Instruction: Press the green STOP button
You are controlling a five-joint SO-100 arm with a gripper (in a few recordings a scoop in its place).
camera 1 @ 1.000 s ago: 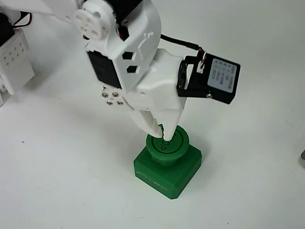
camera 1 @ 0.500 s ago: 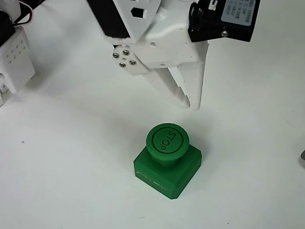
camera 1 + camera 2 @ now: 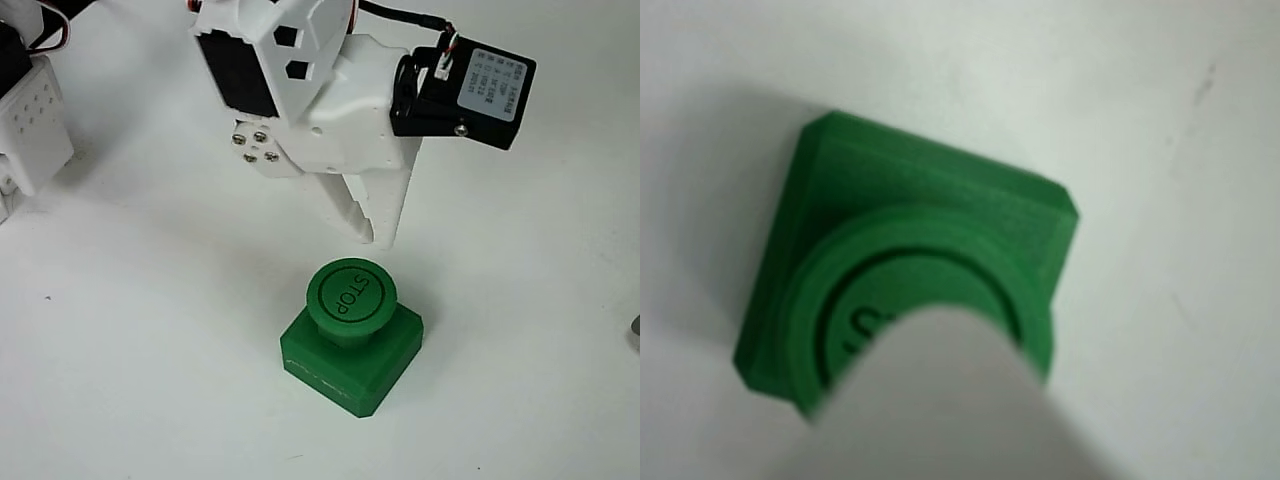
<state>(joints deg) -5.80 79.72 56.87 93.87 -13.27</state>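
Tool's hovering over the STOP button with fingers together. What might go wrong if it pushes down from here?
1. In the fixed view the tool hangs above the far edge of the STOP button, not its centre; a straight drop might land on the rim and slide off.
2. An off-centre push may tip or shove the button's square base, which looks loose on the white table.
3. In the wrist view a blurred finger covers part of the cap, hampering aim.

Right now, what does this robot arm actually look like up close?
The arm is white plastic with black blocks set into it. A cluster of small silver screws sits on its side. The gripper ends in two tapering white fingers, one with a toothed edge. A black box with a printed label is fixed beside it, fed by a black cable and thin coloured wires.
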